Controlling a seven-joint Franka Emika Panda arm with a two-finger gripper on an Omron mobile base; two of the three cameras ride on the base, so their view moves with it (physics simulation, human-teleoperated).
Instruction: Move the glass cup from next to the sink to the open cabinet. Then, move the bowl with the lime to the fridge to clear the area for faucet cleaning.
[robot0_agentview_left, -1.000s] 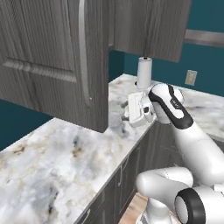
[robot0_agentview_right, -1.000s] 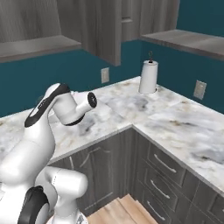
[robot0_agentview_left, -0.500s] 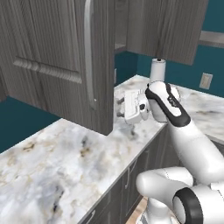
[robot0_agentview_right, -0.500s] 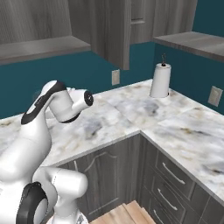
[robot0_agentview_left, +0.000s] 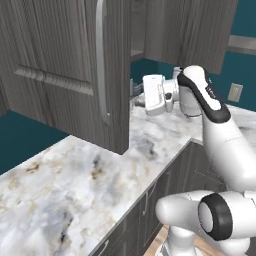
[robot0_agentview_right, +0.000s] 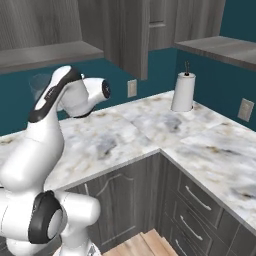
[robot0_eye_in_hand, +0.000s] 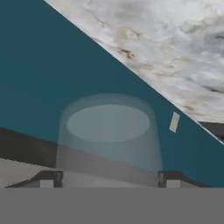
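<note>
The glass cup is a clear tumbler sitting between my two finger tips, seen against the teal wall and off the counter. My gripper is shut on it, one tip at each side of its wall, above the base. From the right base the glass cup shows faintly beyond my upper arm, below the open cabinet's shelf. In the left base view the hand points left at the open cabinet door with its long silver handle; the door edge hides the finger tips. Sink, bowl, lime, fridge and faucet are out of view.
A marble corner counter runs below, with grey drawers under it. A paper towel roll stands at the back wall between two wall outlets. More wall cabinets hang to the right.
Both base views have shifted, so the base has moved and the cabinet door now sits further right. The arm still carries the cup, held high near the door edge.
</note>
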